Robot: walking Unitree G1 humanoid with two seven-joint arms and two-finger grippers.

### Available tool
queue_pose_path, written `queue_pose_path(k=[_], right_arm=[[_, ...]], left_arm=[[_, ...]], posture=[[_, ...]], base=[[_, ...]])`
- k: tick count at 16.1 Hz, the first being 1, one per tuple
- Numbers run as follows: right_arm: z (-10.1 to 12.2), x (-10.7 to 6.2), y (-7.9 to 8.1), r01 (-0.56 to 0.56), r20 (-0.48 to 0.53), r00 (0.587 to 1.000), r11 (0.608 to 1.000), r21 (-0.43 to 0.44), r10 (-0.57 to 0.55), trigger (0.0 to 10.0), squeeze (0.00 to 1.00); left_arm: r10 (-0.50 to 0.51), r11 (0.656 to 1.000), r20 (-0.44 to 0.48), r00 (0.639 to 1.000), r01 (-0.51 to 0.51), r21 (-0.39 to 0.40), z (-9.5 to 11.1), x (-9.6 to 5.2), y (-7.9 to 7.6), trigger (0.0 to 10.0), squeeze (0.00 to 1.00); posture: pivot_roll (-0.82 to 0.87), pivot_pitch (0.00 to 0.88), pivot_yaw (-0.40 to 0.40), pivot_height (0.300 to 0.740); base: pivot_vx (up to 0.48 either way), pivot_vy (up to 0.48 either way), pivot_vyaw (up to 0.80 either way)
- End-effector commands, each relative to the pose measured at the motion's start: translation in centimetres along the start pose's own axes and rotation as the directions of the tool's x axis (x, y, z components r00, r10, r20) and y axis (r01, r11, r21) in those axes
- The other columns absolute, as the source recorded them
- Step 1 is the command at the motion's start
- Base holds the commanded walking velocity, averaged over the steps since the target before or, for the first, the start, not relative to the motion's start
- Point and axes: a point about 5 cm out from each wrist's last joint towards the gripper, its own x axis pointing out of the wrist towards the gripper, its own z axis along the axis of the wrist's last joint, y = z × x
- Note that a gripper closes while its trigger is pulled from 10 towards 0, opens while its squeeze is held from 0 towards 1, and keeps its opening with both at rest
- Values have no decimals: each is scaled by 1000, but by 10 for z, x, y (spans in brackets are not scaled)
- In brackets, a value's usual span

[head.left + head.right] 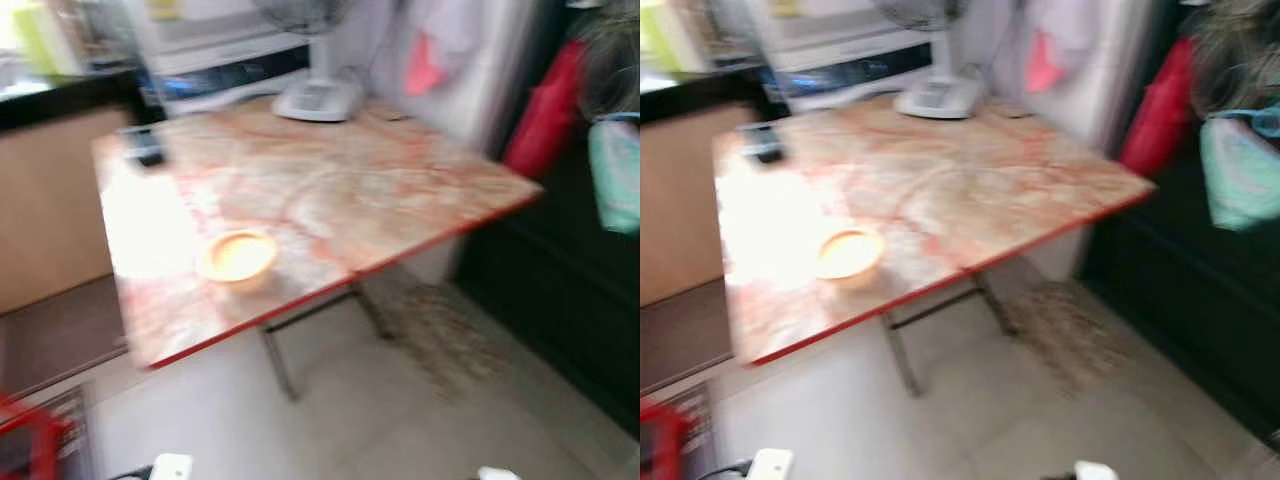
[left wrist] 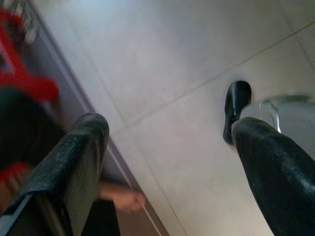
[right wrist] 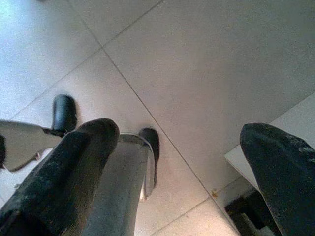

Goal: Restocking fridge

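Up top, my head cameras blur over a marbled table (image 1: 330, 190) with red edging; a small orange bowl (image 1: 238, 256) sits near its front edge, a white fan base (image 1: 318, 98) at its far side. Wrist cameras give me floor tiles (image 2: 162, 59) instead. Both arms hang down: left gripper (image 2: 170, 162) and right gripper (image 3: 179, 162) each with fingers spread apart, holding nothing. I can't pick out the fridge.
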Motion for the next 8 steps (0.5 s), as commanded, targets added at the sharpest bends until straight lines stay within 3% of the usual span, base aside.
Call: queue_pose_path(k=[1, 2, 5, 7, 8], right_arm=[[1, 1, 7, -17, 1, 1000, 1000, 2, 17, 10000, 0], [1, 1, 6, -17, 0, 1000, 1000, 1, 17, 10000, 0], [-1, 1, 5, -13, -9, 1000, 999, 30, 14, 10000, 0], [-2, 0, 3, -13, -10, 1000, 1000, 17, 13, 10000, 0], [-2, 0, 3, -13, -10, 1000, 1000, 14, 13, 10000, 0]], left_arm=[[30, 1000, -3, 1000, -30, -8, -2, -1, 8, 10000, 0], [41, 999, 6, 999, -41, -4, -2, -1, 9, 10000, 0], [93, 996, 49, 994, -92, -21, 1, -2, 10, 10000, 0], [178, 984, 309, 934, -176, -36, 61, -1, 16, 10000, 0], [229, 971, 432, 872, -238, -34, 82, -7, 22, 10000, 0]], posture=[[47, 37, 25, 740], [47, 38, 26, 740], [57, 41, 21, 740], [52, 45, 21, 740], [50, 48, 21, 740]], base=[[0, 0, 800], [0, 0, 800], [0, 0, 0], [0, 0, 0], [0, 0, 0]])
